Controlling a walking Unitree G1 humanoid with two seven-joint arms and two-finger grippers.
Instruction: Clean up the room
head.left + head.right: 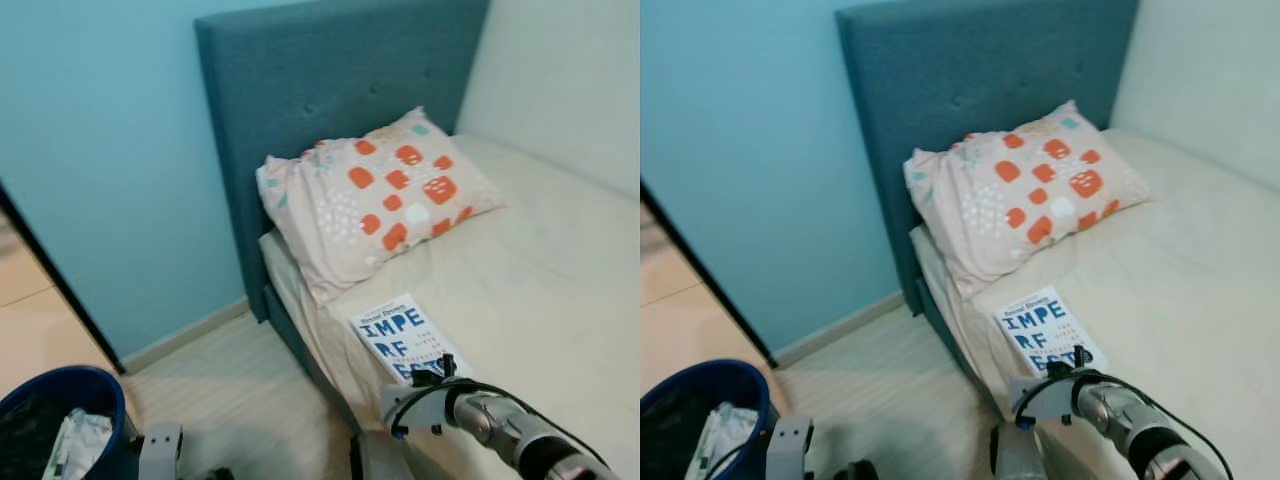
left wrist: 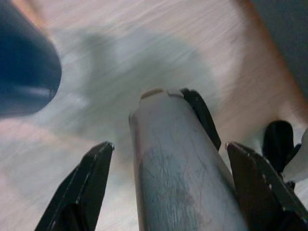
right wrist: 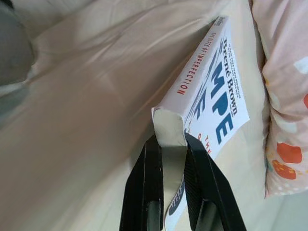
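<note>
So your right gripper (image 3: 166,144) has its two black fingers clamped on the book (image 1: 400,338), biting the near corner at the spine end, one finger on each cover. The book sits on the bed (image 1: 560,300) close to the side edge that faces the floor, just below the patterned pillow (image 1: 385,195), which is up at the head corner against the blue headboard (image 1: 330,90). Here's what matters: the book's long axis runs straight away from the fingers toward the pillow, so you're holding it by one end with nearly the whole length sticking out past the grip. I'd guess it'll want to droop or pivot once it leaves the sheet, so lift slowly and keep the wrist level. It looks tipped up off the sheet at the gripped end, but I can't tell how much of the far end is resting on the bed. Your left gripper (image 2: 168,159) is down low over the wooden floor (image 1: 230,390) with its fingers spread wide and holding nothing, near the blue bin (image 1: 90,390) with crumpled paper in it. The right arm is the one on the job here; the left is well apart from the book.
</note>
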